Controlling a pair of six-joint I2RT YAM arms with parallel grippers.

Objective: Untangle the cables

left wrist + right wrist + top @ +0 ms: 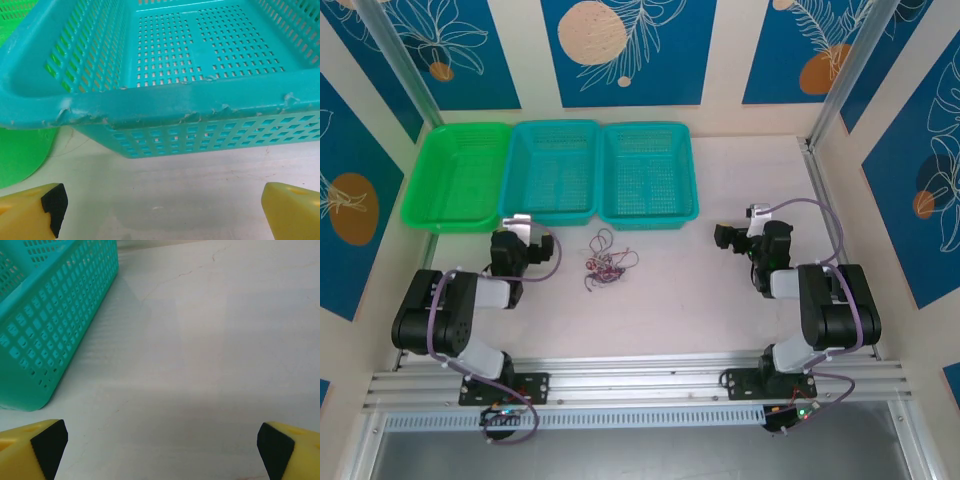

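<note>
Thin red, dark and cream cables (605, 262) lie in 1 loose tangle on the pale worktop (690, 300), between 2 open tools.

The tangle rests just in front of the middle teal perforated plastic basket (555, 218) and the right teal perforated plastic basket (650, 222), touching neither tool. The left tool (520, 228) is near the tangle's left side, its yellow fingers (30, 215) with black pads spread wide and holding nothing, facing the middle basket's near rim; the green perforated plastic basket (450, 224) stands further left. The right tool (725, 238) is well apart on the right, spread equally wide over bare worktop.
</note>
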